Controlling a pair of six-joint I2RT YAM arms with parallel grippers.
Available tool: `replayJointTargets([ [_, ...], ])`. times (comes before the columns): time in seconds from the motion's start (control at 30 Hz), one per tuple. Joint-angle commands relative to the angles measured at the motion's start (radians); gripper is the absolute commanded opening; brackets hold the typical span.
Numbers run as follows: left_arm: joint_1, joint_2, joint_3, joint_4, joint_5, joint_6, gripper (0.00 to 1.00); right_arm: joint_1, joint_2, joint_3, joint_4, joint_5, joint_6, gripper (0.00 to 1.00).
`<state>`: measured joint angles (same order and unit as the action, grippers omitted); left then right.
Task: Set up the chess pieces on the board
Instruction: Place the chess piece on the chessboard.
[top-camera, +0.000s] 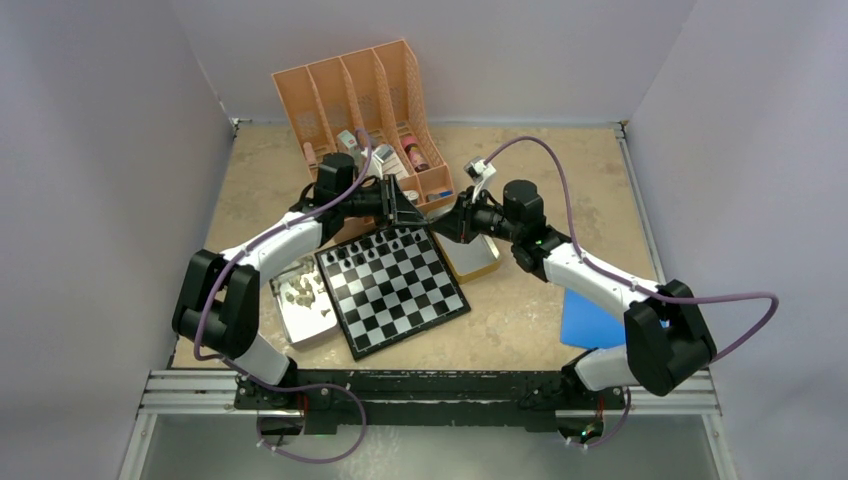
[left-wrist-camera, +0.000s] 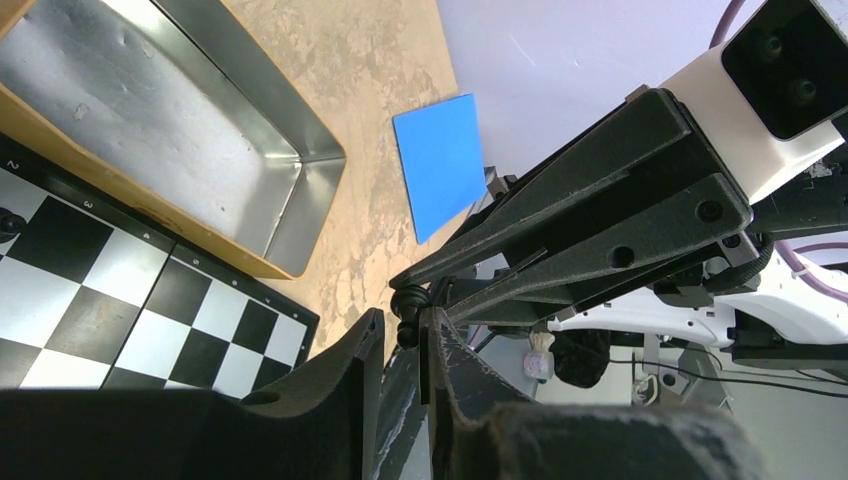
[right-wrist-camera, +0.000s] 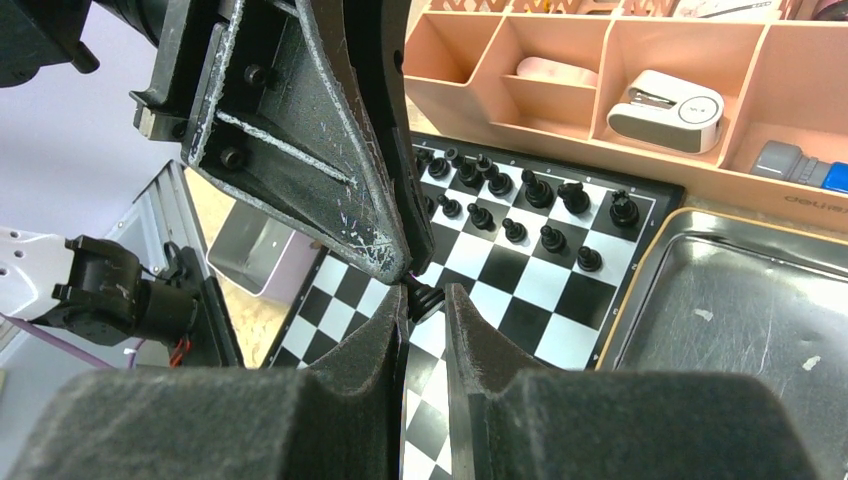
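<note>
Right gripper (right-wrist-camera: 425, 310) pinches a small black piece (right-wrist-camera: 424, 297) at its tips. Left gripper (left-wrist-camera: 400, 345) noses in opposite, its fingers narrow around the same piece, grip unclear, apparently a mid-air handover for a better hold. The board (right-wrist-camera: 575, 300) lies beneath, black pieces (right-wrist-camera: 520, 200) ranked beyond, a metal tray (right-wrist-camera: 740, 320) rightward.

A: Which hand grips the black piece (right-wrist-camera: 425, 298)?
B: The right; left hand (right-wrist-camera: 398, 262) and right hand (left-wrist-camera: 410, 283) tips crowd it. From above it's hidden.
A: The pale pieces (top-camera: 298, 290) in the tray (top-camera: 318, 328)?
B: Too small to name. The board (left-wrist-camera: 120, 290) runs off the left wrist view's edge.
</note>
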<state>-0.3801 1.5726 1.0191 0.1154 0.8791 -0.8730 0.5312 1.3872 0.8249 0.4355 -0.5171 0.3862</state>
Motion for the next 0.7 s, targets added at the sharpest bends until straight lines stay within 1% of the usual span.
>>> replayJointTargets([
  [0.0, -0.007, -0.012, 0.031, 0.041, 0.022, -0.014, 0.20, 0.004, -0.042, -0.004, 0.071, -0.011, 0.018, 0.11],
  [0.13, -0.008, -0.021, 0.023, 0.047, 0.030, -0.026, 0.20, 0.004, -0.039, -0.005, 0.071, -0.003, 0.026, 0.11],
  [0.27, -0.009, -0.021, 0.020, 0.064, 0.050, -0.045, 0.19, 0.004, -0.034, -0.002, 0.081, -0.003, 0.033, 0.11],
  [0.43, -0.014, -0.023, 0.014, 0.081, 0.068, -0.061, 0.09, 0.004, -0.029, -0.002, 0.083, 0.004, 0.036, 0.11],
  [0.53, -0.015, -0.029, 0.011, 0.072, 0.072, -0.062, 0.06, 0.005, -0.030, -0.007, 0.084, 0.008, 0.039, 0.11],
  [0.67, -0.016, -0.035, 0.013, 0.055, 0.073, -0.054, 0.00, 0.005, -0.030, -0.009, 0.083, 0.010, 0.043, 0.11],
])
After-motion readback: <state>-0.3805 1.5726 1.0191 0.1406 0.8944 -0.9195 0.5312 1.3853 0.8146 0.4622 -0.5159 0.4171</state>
